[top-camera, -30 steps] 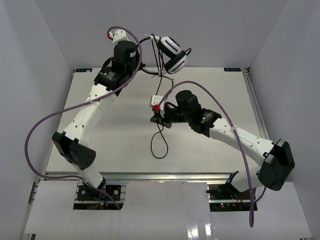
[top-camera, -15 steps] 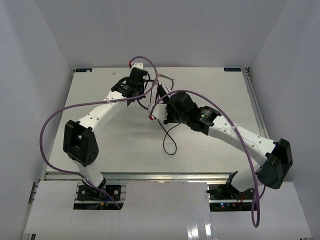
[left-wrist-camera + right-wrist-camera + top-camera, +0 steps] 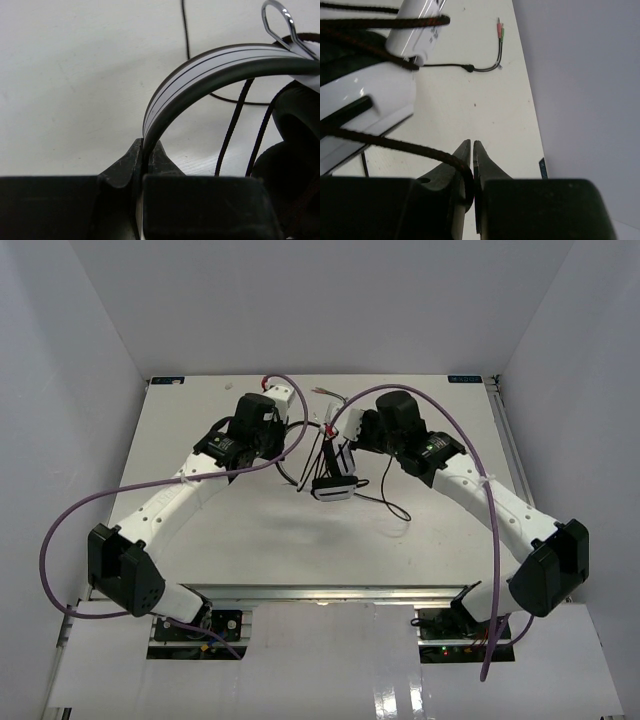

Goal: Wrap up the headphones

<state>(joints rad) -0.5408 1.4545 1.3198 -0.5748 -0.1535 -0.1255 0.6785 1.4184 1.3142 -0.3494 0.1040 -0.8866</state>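
Note:
The headphones (image 3: 333, 483) hang over the middle of the table, between my two grippers. My left gripper (image 3: 146, 145) is shut on the white, black-striped headband (image 3: 200, 70), and a dark ear pad (image 3: 295, 125) fills the right of that view. My right gripper (image 3: 472, 143) is shut on the thin black cord (image 3: 395, 144), which runs off left past the white ear cup (image 3: 365, 95). In the top view the left gripper (image 3: 293, 445) and right gripper (image 3: 346, 435) flank the headset. Slack cord (image 3: 392, 506) loops on the table. The cord end (image 3: 499, 29) with its pink and green plugs lies by the back edge.
Thick purple cables (image 3: 60, 530) arc from both arms. White walls (image 3: 90, 350) close in the table (image 3: 200, 530) on three sides, and a metal rail (image 3: 505, 440) runs along its right edge.
The left arm has brought the headphones down from high at the back to the table's middle. The right gripper, still on the cord, has swung from the centre to the back right.

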